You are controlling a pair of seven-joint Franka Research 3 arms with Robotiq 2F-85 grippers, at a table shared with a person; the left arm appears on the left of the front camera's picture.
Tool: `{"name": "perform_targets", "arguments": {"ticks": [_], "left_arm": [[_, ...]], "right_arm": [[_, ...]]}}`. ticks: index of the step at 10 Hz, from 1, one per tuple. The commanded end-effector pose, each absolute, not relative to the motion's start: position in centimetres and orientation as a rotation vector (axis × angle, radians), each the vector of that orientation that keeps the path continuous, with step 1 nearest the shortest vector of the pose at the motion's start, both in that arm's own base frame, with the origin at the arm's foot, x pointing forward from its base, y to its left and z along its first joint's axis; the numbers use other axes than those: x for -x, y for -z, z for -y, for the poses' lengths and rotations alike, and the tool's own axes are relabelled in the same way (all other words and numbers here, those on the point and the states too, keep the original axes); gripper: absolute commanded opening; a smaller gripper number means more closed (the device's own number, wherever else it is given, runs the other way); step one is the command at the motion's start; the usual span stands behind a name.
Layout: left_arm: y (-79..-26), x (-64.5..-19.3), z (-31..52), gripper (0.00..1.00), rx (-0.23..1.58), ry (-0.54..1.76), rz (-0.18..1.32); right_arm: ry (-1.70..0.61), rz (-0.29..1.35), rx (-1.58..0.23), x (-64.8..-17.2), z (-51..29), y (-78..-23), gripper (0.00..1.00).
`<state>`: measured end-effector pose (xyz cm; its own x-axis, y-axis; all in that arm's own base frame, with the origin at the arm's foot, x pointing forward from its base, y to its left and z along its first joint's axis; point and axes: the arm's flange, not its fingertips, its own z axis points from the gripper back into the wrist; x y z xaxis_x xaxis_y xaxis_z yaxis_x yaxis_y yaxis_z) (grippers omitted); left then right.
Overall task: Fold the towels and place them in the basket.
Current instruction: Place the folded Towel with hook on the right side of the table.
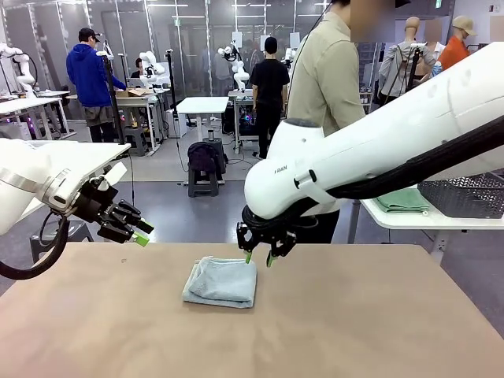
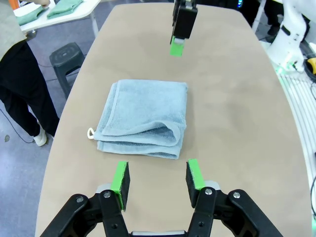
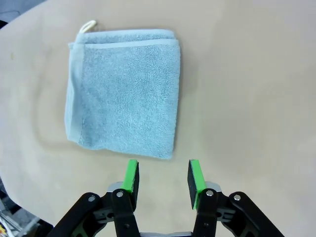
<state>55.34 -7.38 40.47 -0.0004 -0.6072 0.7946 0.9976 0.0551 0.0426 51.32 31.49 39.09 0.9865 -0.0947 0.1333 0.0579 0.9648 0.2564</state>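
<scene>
Right wrist view has the right gripper (image 3: 162, 178) with jaws apart and empty, hanging just short of one edge of the folded towel (image 3: 123, 91), whose white loop (image 3: 89, 25) pokes out at a far corner. The left gripper (image 2: 157, 185), also gaping and empty, hovers off the towel's other side. The towel lies mid-table (image 1: 354, 331); what looks like the basket (image 1: 465, 197) sits on a side table (image 1: 394, 218) beyond.

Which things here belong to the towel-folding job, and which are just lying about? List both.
Job:
- folded grey-blue towel on the table
- mesh basket on the white side table
- left gripper and right gripper, both open and empty

Lying about:
- folded green towels beside the basket
- dark stool on the floor
</scene>
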Motion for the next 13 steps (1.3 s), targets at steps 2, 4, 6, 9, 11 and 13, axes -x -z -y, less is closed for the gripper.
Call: {"name": "perform_targets", "arguments": {"ticks": [2, 4, 6, 9, 11, 13], "left_arm": [[-40.7, -55.3, 7.4, 0.60, 0.657, 1.413, 0.751], [-40.7, -55.3, 7.4, 0.60, 0.657, 1.413, 0.751], [-40.7, -55.3, 7.4, 0.60, 0.657, 1.413, 0.751], [-40.7, -55.3, 7.4, 0.60, 0.657, 1.413, 0.751], [-40.7, -55.3, 7.4, 0.60, 0.657, 1.413, 0.751], [-40.7, -55.3, 7.4, 0.60, 0.657, 1.413, 0.751]], "right_arm": [[0.187, 0.144, -0.299, -52.1, -32.0, -36.9, 0.52], [0.222, 0.142, -0.311, -52.7, -31.8, -35.2, 0.52], [0.259, 0.173, -0.291, -53.3, -31.7, -33.3, 0.52], [0.256, 0.197, -0.294, -54.5, -31.5, -31.3, 0.52], [0.245, 0.209, -0.314, -54.9, -31.5, -30.5, 0.52], [0.234, 0.228, -0.293, -55.4, -31.8, -29.6, 0.52]]}}
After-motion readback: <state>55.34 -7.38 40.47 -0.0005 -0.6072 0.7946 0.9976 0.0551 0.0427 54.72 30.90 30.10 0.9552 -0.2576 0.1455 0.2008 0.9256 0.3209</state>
